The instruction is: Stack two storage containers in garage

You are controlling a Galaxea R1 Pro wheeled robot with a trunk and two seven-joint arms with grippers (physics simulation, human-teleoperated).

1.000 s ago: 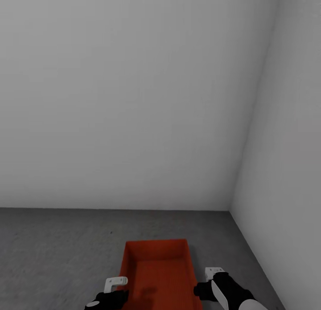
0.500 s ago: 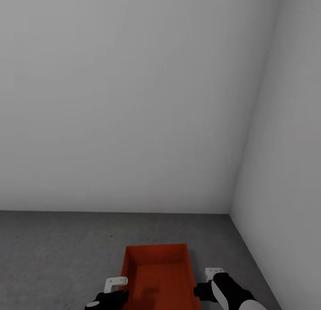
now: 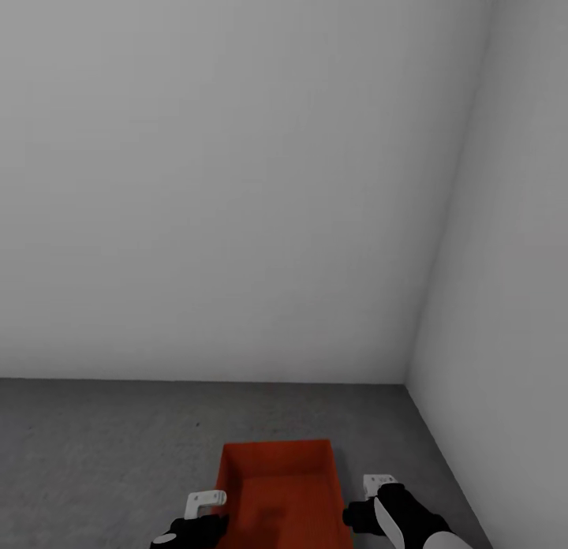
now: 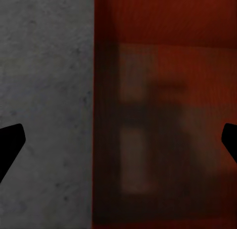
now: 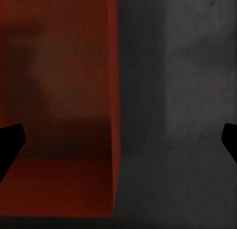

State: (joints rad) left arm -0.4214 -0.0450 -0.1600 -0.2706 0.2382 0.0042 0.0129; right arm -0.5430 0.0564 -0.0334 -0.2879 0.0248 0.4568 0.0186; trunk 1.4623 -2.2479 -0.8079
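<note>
- One orange-red storage container (image 3: 282, 494) sat low in the middle of the head view, open side up, ribbed bottom showing, and its near end ran off the lower edge of the picture.
- It was over the dark grey speckled concrete floor (image 3: 102, 446). Honestly couldn't tell whether it was resting on the concrete or held a bit above it.
- The left gripper (image 3: 203, 506) was just beside the bin's left long wall, and the right gripper (image 3: 371, 494) sat just off the right long wall, so the container was between the two.
- In the left wrist view the left gripper (image 4: 118, 142) had its fingers spread wide, with the dark fingertips (image 4: 10, 145) out at the picture's edges. The bin's wall (image 4: 98, 115) ran straight up the gap between them: concrete on one side, the red ribbed inside on the other. The fingers weren't pinching it.
- Same deal for the right gripper (image 5: 118, 142) in the right wrist view: fingers well apart, the container (image 5: 59, 91) wall edge and the floor (image 5: 187, 100) both in the gap, nothing clamped.
- Behind the bin was a plain pale grey wall (image 3: 221, 178), meeting a second wall (image 3: 513, 257) in a corner at the right. The bin was near that corner but apart from both walls.
</note>
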